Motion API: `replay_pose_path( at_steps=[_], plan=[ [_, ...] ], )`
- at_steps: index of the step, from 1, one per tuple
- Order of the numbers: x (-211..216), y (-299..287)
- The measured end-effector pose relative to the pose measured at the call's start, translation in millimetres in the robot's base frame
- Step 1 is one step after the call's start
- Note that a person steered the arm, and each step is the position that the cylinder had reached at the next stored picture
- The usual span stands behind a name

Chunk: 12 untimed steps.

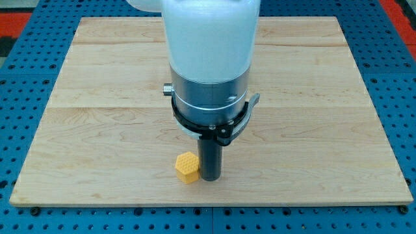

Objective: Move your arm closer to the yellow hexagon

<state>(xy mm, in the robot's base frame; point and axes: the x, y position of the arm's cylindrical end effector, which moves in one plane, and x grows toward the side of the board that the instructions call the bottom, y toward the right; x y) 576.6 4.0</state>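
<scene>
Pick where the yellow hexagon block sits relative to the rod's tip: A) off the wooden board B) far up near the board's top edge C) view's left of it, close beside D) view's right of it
C: the yellow hexagon block lies just to the view's left of my tip, near the bottom edge of the wooden board.

A pale wooden board (97, 97) lies on a blue perforated bench (26, 39). One yellow hexagon block (186, 167) sits near the board's bottom edge, my tip (209, 178) just beside its right.
</scene>
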Motion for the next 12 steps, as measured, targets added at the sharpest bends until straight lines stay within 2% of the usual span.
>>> replay_pose_path(
  at_steps=[2, 4, 5, 6, 7, 9, 10, 12],
  plan=[
    [-2, 28],
    [-7, 126],
    [-49, 107],
    [-63, 74],
    [-62, 25],
    [-52, -138],
    [-28, -162],
    [-17, -40]
  ],
)
